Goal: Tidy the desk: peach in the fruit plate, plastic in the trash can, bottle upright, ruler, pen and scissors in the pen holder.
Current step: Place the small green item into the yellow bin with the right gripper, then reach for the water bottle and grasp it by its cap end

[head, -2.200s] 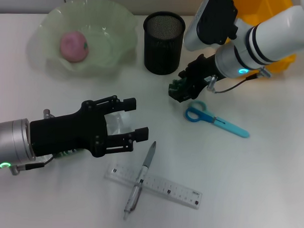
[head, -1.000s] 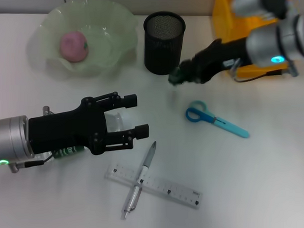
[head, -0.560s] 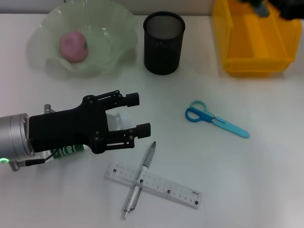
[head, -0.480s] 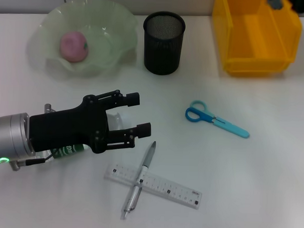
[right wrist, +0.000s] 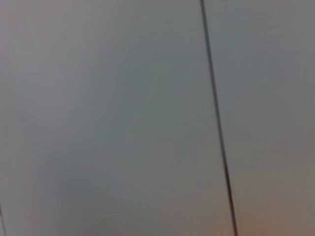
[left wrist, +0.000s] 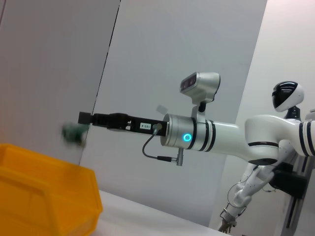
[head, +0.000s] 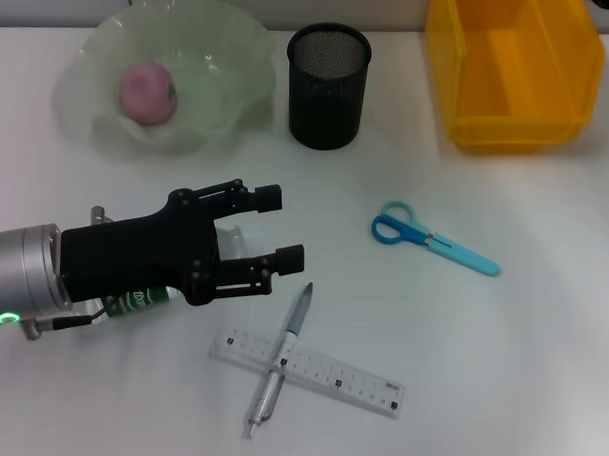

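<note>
My left gripper (head: pixel 265 227) hovers over the desk, fingers spread, well above the lying bottle (head: pixel 142 298). My right gripper (left wrist: pixel 84 118) is raised above the yellow trash can (left wrist: pixel 54 201); green plastic (left wrist: pixel 73 133) just beneath its tip. Grip state unclear.

The counter (head: pixel 539 376) is a smooth, matt white surface. The fruit plate (head: pixel 231 45) looks like pale green translucent glass or plastic with a soft sheen. The pen holder (head: pixel 327 94) is black metal mesh, matt. The trash can (head: pixel 508 120) is glossy yellow plastic. The scissors (head: pixel 434 240) have smooth blue plastic handles. The ruler (head: pixel 349 378) is clear plastic, and the pen (head: pixel 280 362) shines like metal. The left end effector (head: pixel 260 226) is matt black, behind it a brushed metal cuff.
</note>
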Controlling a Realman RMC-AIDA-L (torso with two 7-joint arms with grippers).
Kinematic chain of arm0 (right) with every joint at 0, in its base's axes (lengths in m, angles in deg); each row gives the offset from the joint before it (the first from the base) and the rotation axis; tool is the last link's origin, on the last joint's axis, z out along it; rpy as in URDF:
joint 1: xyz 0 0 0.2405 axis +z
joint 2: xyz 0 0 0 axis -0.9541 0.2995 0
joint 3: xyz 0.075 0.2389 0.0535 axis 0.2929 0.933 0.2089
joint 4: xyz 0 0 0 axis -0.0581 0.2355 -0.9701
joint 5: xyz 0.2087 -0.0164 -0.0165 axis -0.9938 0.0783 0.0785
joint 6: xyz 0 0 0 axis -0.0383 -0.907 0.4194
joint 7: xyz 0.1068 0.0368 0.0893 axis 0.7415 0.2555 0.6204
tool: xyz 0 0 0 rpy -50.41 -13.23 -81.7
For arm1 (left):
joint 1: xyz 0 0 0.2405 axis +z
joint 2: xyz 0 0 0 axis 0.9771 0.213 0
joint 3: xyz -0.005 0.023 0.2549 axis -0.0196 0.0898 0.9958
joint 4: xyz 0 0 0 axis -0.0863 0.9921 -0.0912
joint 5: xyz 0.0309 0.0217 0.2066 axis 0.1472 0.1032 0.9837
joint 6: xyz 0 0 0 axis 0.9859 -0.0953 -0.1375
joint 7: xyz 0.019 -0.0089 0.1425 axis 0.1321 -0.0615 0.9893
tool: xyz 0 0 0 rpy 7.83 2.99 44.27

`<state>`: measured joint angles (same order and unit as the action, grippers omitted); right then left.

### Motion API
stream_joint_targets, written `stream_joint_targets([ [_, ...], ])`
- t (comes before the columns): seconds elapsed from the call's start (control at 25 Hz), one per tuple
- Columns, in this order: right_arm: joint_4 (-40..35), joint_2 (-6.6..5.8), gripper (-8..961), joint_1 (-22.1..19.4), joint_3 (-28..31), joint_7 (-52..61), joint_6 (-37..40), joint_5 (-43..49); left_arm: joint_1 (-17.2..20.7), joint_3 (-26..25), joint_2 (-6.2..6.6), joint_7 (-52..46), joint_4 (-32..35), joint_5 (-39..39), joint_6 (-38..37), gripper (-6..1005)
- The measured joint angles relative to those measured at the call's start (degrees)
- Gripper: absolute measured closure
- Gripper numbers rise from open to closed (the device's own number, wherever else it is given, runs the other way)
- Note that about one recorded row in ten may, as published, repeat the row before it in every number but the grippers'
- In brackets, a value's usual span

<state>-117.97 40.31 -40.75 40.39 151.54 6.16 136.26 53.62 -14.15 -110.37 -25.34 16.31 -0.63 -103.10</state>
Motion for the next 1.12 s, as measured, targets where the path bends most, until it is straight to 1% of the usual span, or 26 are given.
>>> stream_joint_targets([
  [0.08, 1.80, -0.64, 918, 1.00, -0.16, -0.20, -1.11, 0.78, 0.01, 0.00, 0.06, -0.03, -0.01, -0.04, -0.09, 197],
  [0.16, 2.36, -0.85, 915, 1.34, -0.21, -0.19, -1.34, 1.85, 0.08, 0.00, 0.09, -0.07, -0.01, -0.08, -0.26, 197],
  [0.44, 2.37, -0.80, 728, 1.41, -0.11, -0.27, -1.42, 2.33, 0.01, 0.00, 0.27, -0.09, -0.01, -0.13, -0.52, 197],
  [0.6, 1.82, -0.49, 536, 0.62, 0.91, -0.24, 0.92, 1.12, 0.00, 0.00, 0.31, -0.14, 0.54, -0.13, -0.58, 197],
  [0.64, 1.66, -0.43, 488, 0.20, 1.41, -0.19, 2.89, 0.33, 0.00, 0.00, 0.32, -0.19, 0.71, -0.13, -0.55, 197],
  [0.68, 1.58, -0.45, 455, -1.03, 2.56, 0.09, 8.45, -2.04, -0.06, 0.00, 0.35, -0.31, 0.85, -0.08, -0.42, 197],
  [0.72, 1.58, -0.45, 422, -1.03, 2.56, 0.09, 8.45, -2.04, -0.06, 0.00, 0.35, -0.31, 0.85, -0.08, -0.42, 197],
  [0.84, 2.00, -1.46, 323, -3.41, 3.19, 1.72, 19.87, -4.19, -0.39, -0.03, 0.51, -0.60, 0.88, 0.02, -0.15, 198],
  [0.88, 2.55, -2.48, 290, -5.02, 3.16, 2.72, 27.94, -4.21, -0.64, -0.12, 0.75, -1.18, 1.03, 0.09, 0.20, 198],
  [0.92, 2.55, -2.48, 289, -5.02, 3.16, 2.72, 27.94, -4.21, -0.64, -0.12, 0.75, -1.18, 1.03, 0.09, 0.20, 198],
  [0.96, 2.93, -3.02, 289, -5.64, 2.97, 2.75, 31.34, -3.90, -0.83, -0.16, 1.08, -2.05, 1.38, 0.19, 0.76, 198],
  [1.04, 3.71, -3.97, 287, -6.72, 2.42, 2.73, 38.46, -1.68, -0.97, -0.16, 1.24, -2.53, 1.60, 0.28, 1.09, 198],
  [1.08, 3.98, -4.47, 286, -7.08, 2.06, 2.49, 42.61, 2.86, -1.08, -0.17, 1.42, -2.93, 1.79, 0.34, 1.39, 198],
  [1.12, 3.98, -4.47, 286, -7.08, 2.06, 2.49, 42.61, 2.86, -1.27, -0.15, 1.66, -3.44, 2.04, 0.40, 1.93, 198],
])
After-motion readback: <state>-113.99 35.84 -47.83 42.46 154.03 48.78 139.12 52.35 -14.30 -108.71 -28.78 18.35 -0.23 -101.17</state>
